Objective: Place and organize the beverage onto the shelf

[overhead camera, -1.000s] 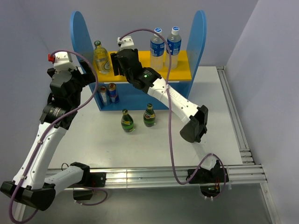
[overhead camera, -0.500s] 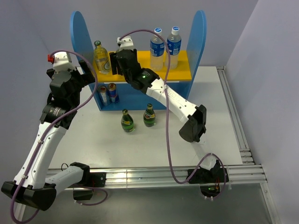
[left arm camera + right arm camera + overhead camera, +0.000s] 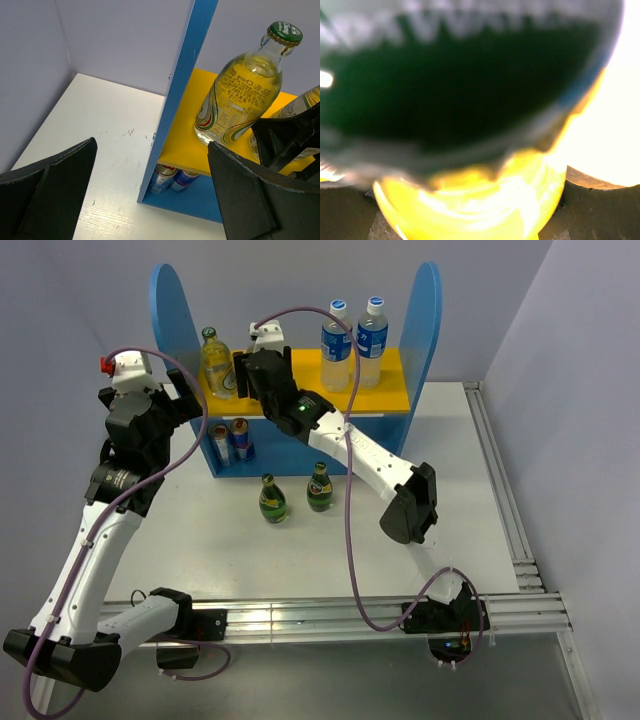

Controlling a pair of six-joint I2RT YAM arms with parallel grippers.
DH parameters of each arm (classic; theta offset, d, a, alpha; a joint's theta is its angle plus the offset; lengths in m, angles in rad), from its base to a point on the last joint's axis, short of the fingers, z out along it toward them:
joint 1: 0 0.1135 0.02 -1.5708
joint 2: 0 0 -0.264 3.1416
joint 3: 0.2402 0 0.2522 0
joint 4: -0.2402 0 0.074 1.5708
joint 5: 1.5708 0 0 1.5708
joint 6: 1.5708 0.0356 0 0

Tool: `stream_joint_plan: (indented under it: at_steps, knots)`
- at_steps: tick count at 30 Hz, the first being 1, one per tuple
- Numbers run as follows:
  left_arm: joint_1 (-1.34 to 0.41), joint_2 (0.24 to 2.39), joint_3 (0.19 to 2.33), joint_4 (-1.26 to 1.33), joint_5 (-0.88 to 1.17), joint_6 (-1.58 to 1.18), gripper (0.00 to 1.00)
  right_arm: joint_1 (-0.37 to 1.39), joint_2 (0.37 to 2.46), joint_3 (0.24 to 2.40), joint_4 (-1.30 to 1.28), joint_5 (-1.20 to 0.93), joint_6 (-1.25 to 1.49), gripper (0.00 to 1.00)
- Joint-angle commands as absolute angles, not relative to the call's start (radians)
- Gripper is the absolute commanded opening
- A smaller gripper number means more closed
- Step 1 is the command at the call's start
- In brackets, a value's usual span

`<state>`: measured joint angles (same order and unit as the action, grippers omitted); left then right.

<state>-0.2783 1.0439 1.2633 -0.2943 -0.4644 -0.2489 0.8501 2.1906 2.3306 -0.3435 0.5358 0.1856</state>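
Observation:
The blue shelf point(image 3: 430, 315) has a yellow-orange upper board point(image 3: 395, 390). One clear glass bottle point(image 3: 217, 365) stands at the board's left end, also in the left wrist view point(image 3: 240, 95). My right gripper point(image 3: 252, 375) is shut on the second clear glass bottle point(image 3: 304, 102) just right of it, over the board; in the right wrist view that bottle point(image 3: 470, 200) fills the frame, blurred. Two blue-labelled plastic bottles point(image 3: 337, 345) point(image 3: 372, 330) stand on the board's right half. Two dark green bottles point(image 3: 272, 498) point(image 3: 319, 487) stand on the table before the shelf. My left gripper point(image 3: 155, 200) is open and empty beside the shelf's left panel.
Two drink cans point(image 3: 230, 440) stand on the lower tier at the left, also in the left wrist view point(image 3: 172, 177). The right arm point(image 3: 370, 455) reaches across the shelf front above the green bottles. A grey wall is close on the left.
My right gripper has stayed in about the same place over the upper board with the glass bottle. The left arm has barely moved.

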Motion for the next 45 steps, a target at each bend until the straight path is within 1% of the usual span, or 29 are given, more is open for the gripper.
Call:
stream_joint_plan:
  at_steps: [1, 2, 3, 4, 6, 8, 9, 15, 27, 33, 34, 39, 40, 42, 43, 45]
  knots:
    - [-0.273, 1.017, 1.262, -0.245, -0.443, -0.250, 0.99, 0.853, 2.183, 2.329, -0.242, 0.574, 0.175, 0.55]
    - [-0.273, 1.017, 1.262, -0.245, -0.445, -0.249, 0.99, 0.856, 2.183, 2.326, -0.242, 0.578, 0.172, 0.61]
    - [-0.273, 1.019, 1.262, -0.245, -0.445, -0.250, 0.99, 0.859, 2.181, 2.319, -0.241, 0.589, 0.170, 0.69]
    - [-0.273, 1.017, 1.262, -0.245, -0.445, -0.250, 0.99, 0.861, 2.180, 2.312, -0.239, 0.591, 0.170, 0.72]
    - [-0.272, 1.019, 1.262, -0.247, -0.443, -0.250, 0.99, 0.864, 2.172, 2.303, -0.238, 0.598, 0.172, 0.88]
    - [-0.272, 1.019, 1.262, -0.245, -0.442, -0.249, 0.99, 0.865, 2.168, 2.287, -0.236, 0.595, 0.176, 0.90]
    - [-0.272, 1.019, 1.262, -0.245, -0.443, -0.249, 0.99, 0.868, 2.161, 2.281, -0.233, 0.600, 0.175, 0.94]
    - [-0.272, 1.019, 1.262, -0.247, -0.443, -0.249, 0.99, 0.877, 2.134, 2.234, -0.229, 0.610, 0.178, 0.94]
    - [-0.264, 1.023, 1.259, -0.244, -0.443, -0.247, 0.99, 0.936, 2.022, 2.062, -0.207, 0.673, 0.206, 0.95]
    - [-0.264, 1.020, 1.258, -0.242, -0.445, -0.244, 0.99, 0.965, 1.936, 1.928, -0.199, 0.689, 0.265, 0.96]
    - [-0.264, 1.019, 1.258, -0.242, -0.445, -0.242, 0.99, 0.971, 1.919, 1.878, -0.199, 0.699, 0.273, 0.96]
    - [-0.264, 1.014, 1.252, -0.236, -0.442, -0.235, 0.99, 1.031, 1.772, 1.708, -0.146, 0.762, 0.298, 0.96]
    - [-0.264, 1.014, 1.252, -0.236, -0.442, -0.233, 0.99, 1.067, 1.744, 1.654, -0.144, 0.784, 0.299, 0.96]
    - [-0.265, 1.015, 1.252, -0.236, -0.402, -0.232, 0.99, 1.109, 1.642, 1.591, -0.144, 0.848, 0.316, 0.96]
    - [-0.268, 1.011, 1.249, -0.232, -0.376, -0.224, 0.99, 1.153, 1.602, 1.512, -0.149, 0.865, 0.327, 0.96]
    - [-0.301, 1.006, 1.247, -0.222, -0.315, -0.209, 0.99, 1.202, 1.470, 1.421, -0.159, 0.908, 0.385, 0.96]
